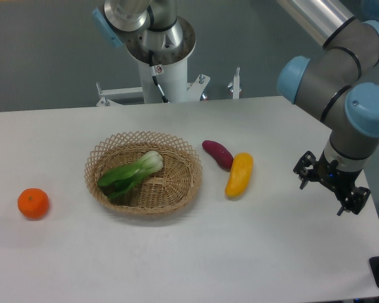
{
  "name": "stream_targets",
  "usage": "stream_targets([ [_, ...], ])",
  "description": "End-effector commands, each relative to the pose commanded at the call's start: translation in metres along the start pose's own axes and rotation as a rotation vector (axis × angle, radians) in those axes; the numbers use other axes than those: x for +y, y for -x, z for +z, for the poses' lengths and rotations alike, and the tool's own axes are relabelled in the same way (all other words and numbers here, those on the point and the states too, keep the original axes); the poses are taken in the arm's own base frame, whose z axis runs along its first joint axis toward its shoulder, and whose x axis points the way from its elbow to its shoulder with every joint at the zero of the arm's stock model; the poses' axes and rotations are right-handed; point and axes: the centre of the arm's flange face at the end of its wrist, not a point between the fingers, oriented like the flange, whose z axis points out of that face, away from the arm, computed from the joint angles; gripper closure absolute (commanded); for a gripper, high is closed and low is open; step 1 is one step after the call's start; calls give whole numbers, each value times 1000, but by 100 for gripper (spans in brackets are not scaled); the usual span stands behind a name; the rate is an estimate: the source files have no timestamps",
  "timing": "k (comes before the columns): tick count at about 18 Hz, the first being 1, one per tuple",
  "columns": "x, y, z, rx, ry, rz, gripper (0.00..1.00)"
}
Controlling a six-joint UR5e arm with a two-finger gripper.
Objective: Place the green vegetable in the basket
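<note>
Bok choy (131, 173) lies inside basket (177, 189), left-center of frame, stalk end pointing upper right, leaves toward lower left. Gripper (331, 191) hangs at far right over the table (189, 252), well apart from basket, jaws spread w/ nothing between them. Purple sweet potato (217, 153) and yellow fruit (239, 174) sit just right of basket, touching or nearly so. Orange (33, 203) at far left.

White table (196, 252) bears basket (177, 183); orange (33, 203); sweet potato (217, 153); yellow fruit (239, 174).
</note>
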Motion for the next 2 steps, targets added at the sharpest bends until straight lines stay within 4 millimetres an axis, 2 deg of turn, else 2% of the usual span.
stream_targets([
  [2, 0, 0, 1, 2, -1, 0, 0],
])
